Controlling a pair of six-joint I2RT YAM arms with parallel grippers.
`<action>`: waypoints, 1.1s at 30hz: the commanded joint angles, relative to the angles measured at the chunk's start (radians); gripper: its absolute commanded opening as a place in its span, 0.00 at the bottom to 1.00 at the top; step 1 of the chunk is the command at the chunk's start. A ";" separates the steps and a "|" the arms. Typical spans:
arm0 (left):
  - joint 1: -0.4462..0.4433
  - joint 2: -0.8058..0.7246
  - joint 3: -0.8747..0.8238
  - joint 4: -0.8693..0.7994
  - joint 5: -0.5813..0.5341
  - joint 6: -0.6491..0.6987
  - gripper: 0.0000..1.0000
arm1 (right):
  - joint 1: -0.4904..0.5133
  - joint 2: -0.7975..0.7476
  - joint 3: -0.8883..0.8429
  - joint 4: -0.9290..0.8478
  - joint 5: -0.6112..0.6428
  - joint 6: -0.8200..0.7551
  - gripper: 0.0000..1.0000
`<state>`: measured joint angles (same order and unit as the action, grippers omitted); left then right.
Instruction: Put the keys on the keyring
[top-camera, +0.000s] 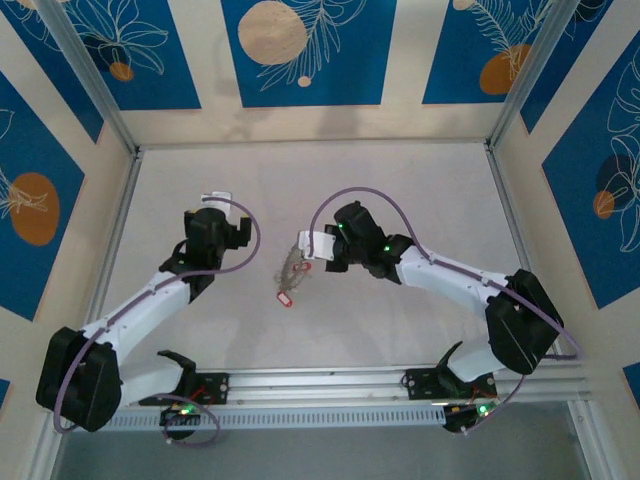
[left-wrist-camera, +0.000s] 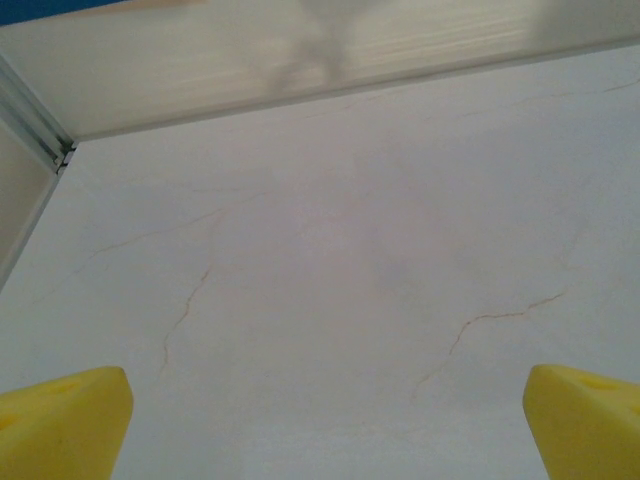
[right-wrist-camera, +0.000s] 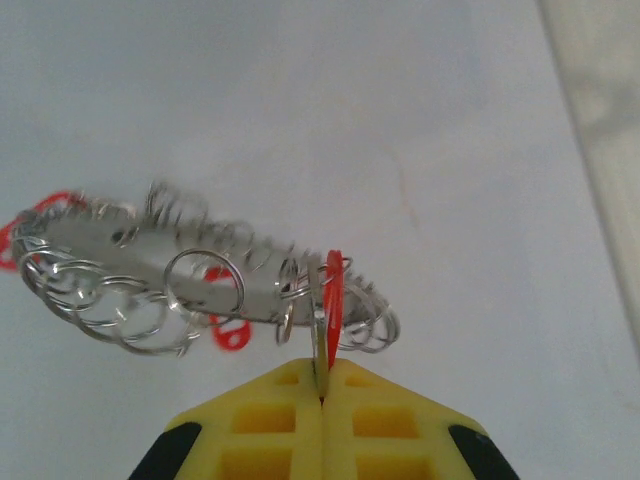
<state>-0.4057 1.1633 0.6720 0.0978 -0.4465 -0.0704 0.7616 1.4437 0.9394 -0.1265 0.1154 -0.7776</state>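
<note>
Keyring (right-wrist-camera: 200, 270) juts from my right gripper (right-wrist-camera: 322, 385), which is pinched tight on a red tag (right-wrist-camera: 333, 295) at the ring's near rim; so thin a pinch could slip, I judge, and drop everything; my left gripper (left-wrist-camera: 325, 425) stands wide over the bare, white, hairline-cracked desk (left-wrist-camera: 350, 250); blue leaf-patterned walls (top-camera: 150, 60) enclose it.

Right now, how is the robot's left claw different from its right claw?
The left yellow-fingered claw is wide open; the right yellow-fingered claw is shut tight. The left claw holds nothing, with bare white table between its fingers; the right claw pinches a thin red plastic tag at the edge of the flat silvery keyring fringed with wire loops. Both have blocky yellow fingers.
</note>
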 joint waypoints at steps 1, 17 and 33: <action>0.012 0.017 -0.017 0.024 -0.015 -0.020 1.00 | -0.017 -0.040 -0.046 0.024 -0.006 0.017 0.00; 0.014 0.108 -0.026 0.037 -0.054 -0.040 1.00 | -0.137 -0.065 -0.186 -0.151 0.123 -0.026 0.00; 0.015 0.119 -0.037 0.048 -0.085 -0.017 1.00 | -0.170 0.123 -0.156 -0.292 0.385 0.089 0.07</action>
<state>-0.4030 1.2728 0.6453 0.1204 -0.5041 -0.0959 0.6044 1.5520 0.7639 -0.3717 0.4355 -0.7311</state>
